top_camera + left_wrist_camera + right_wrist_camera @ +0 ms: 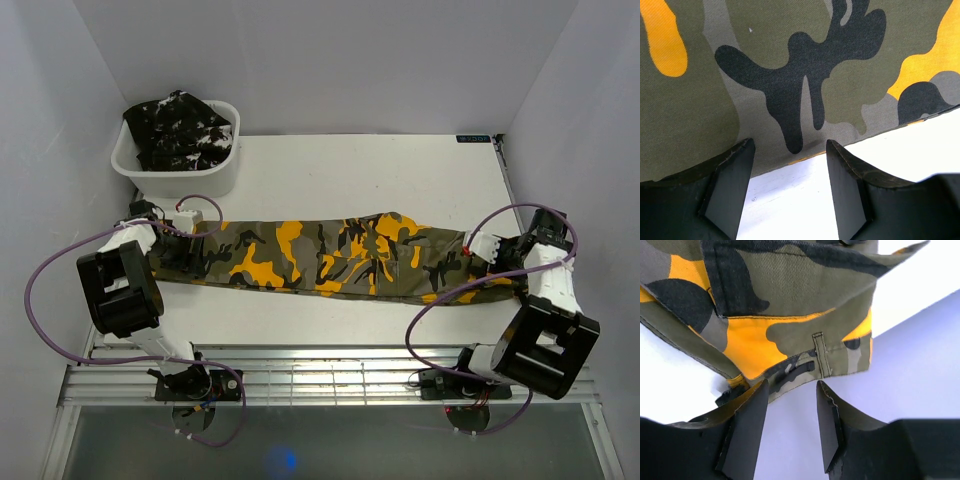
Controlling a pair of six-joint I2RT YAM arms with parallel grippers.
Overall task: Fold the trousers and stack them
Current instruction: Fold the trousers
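Barely begun: the olive trousers (340, 258) lie full length on the tabletop (380, 170) between left hand (788, 150) and right hand (791, 387), both released, the black pair (180, 130) (unfolded, I judge) heaped in the tub (190, 178).

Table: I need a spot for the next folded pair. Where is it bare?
Widest bare patch: the far strip of the table between the olive camouflage trousers and the back wall, right of the white tub. A narrower strip lies between the trousers and the near slatted rail. Crowded: both trouser ends, where the left fingers and right fingers sit.
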